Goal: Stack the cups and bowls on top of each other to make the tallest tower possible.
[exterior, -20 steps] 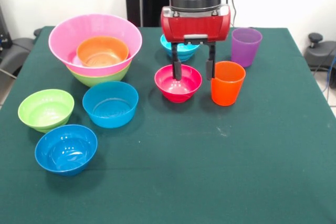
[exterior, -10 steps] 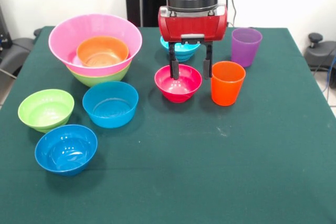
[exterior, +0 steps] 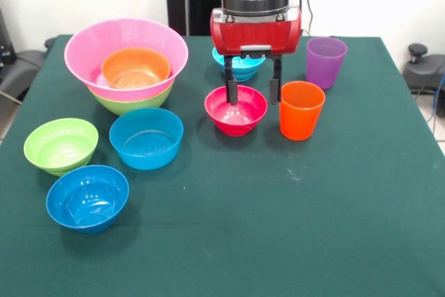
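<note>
While the hand [exterior: 253, 92] hangs open, both fingers are well above the red bowl [exterior: 236, 110] and the orange cup [exterior: 301, 109].

Orange cup [exterior: 301, 110] and purple cup [exterior: 326, 61] upright, pink-topped tower [exterior: 126, 65], loose bowls [exterior: 236, 110].

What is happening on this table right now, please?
A red robot arm holds its gripper open high over the magenta-red bowl, next to the orange cup. Nothing is lifted yet. At the far left a tower is begun: an orange bowl sits in the big pink bowl, on a lime green one. The purple cup and the other bowls stand apart on the green table.
</note>
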`<state>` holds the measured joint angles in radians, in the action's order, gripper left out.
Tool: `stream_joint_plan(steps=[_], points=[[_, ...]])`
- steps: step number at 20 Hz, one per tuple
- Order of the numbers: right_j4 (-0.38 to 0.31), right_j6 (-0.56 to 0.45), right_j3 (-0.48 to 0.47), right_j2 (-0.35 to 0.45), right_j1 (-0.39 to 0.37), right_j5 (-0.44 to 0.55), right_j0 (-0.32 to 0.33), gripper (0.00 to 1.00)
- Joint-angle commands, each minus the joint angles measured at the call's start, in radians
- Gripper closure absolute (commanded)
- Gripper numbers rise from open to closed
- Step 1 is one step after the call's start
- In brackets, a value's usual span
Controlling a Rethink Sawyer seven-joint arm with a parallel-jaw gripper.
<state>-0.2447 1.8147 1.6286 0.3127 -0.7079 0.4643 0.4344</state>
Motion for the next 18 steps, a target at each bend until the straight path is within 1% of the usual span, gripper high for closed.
stream_joint_plan(steps=[1,8,18], points=[[-0.024,0.015,0.053,0.021,0.094,0.043,0.014,0.00],[-0.041,0.052,0.102,-0.021,0.100,0.013,0.008,0.00],[-0.052,0.044,0.079,-0.035,0.152,-0.001,0.003,0.00]])
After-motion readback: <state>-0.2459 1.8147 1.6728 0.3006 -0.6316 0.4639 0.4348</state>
